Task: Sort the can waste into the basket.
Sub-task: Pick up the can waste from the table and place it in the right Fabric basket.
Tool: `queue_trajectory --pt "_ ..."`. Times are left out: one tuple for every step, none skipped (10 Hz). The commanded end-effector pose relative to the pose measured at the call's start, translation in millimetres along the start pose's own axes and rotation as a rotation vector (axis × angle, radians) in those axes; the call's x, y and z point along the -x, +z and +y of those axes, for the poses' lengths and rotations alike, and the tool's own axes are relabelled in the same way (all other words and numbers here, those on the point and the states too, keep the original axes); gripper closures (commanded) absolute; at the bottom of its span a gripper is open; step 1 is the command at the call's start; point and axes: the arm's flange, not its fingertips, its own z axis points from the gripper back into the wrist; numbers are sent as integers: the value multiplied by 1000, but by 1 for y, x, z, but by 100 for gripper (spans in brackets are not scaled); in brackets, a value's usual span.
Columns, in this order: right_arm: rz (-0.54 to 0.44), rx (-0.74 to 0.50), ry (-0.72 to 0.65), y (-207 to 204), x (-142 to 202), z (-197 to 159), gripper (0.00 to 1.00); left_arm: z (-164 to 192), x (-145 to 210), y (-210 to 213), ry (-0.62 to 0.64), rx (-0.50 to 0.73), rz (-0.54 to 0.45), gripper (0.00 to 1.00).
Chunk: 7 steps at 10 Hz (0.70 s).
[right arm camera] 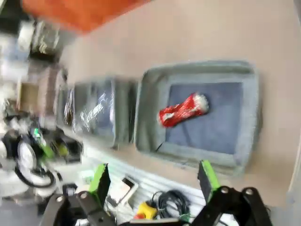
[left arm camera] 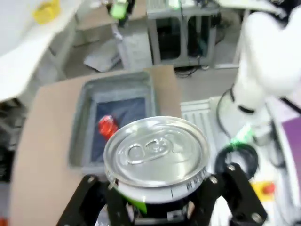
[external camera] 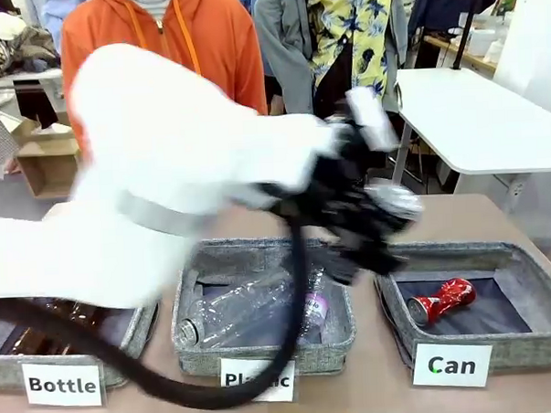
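Baskets sit along the table's near edge, the "Can" basket (external camera: pixel 523 328) at the right end. The left gripper (left arm camera: pixel 157 207), clamped on the white can (left arm camera: pixel 157 157), hangs above the basket's left rim, silver top facing the wrist camera. Best release it farther over the lining. The red can (external camera: pixel 442 302) lies inside, long axis slanting toward the far-right corner. The right gripper (right arm camera: pixel 153 181) hovers wide apart.

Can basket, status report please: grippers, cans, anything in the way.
Left gripper shut on white can, above table. Right gripper open. Red can in Can basket. Nothing blocking.
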Motion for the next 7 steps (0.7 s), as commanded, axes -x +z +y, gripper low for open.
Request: queue_trajectory --pt "-145 -4 -79 -9 19 -19 0 67 -25 -92 48 -74 189 100" --pt "-172 -35 -49 -7 31 -25 0 76 -41 -135 40 -24 237 100" --pt "-77 2 -54 9 10 -20 0 96 -53 -171 37 -83 273 100" --pt "-77 2 -54 9 10 -20 0 107 -60 -197 40 -3 303 100" --pt "-77 2 -54 9 10 -20 0 117 -61 -219 52 -2 322 100" --pt "-77 2 -54 9 10 -20 0 66 42 -152 10 -47 231 100" --pt "-77 2 -54 9 10 -20 0 66 42 -152 10 -47 231 100"
